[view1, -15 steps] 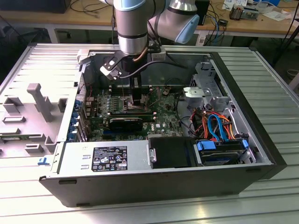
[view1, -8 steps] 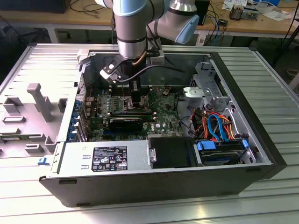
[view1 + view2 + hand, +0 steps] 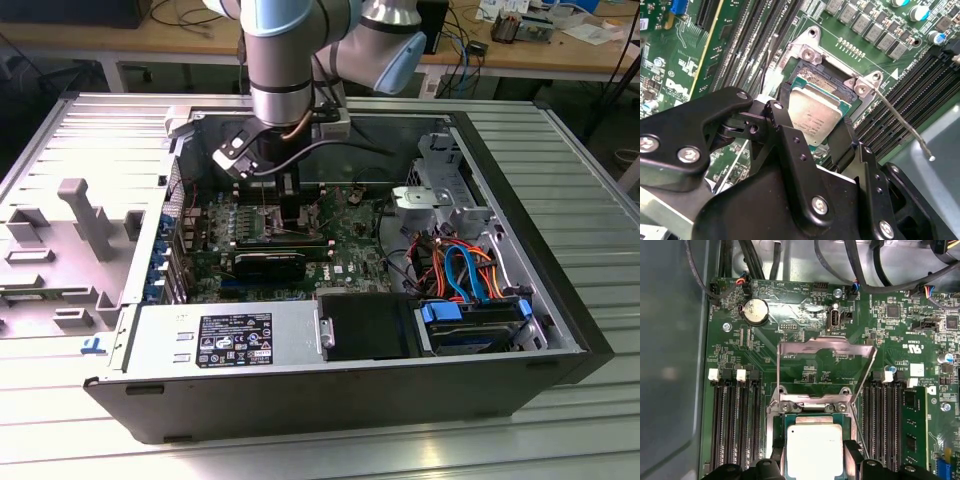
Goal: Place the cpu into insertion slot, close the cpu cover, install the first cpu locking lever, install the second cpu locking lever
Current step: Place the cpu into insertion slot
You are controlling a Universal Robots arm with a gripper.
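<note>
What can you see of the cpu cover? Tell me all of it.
The cpu cover is a thin silver metal frame with a large square window, green board showing through. It stands swung open, tilted up from its hinge at the insertion slot's rim, off the cpu. Nothing else seems to touch it.

The arm (image 3: 283,70) comes straight down, with the wrist directly above the pincer (image 3: 290,205). In the second wrist view the two black fingers (image 3: 841,144) press on opposite edges of the cpu (image 3: 814,117), one on each side.
</note>
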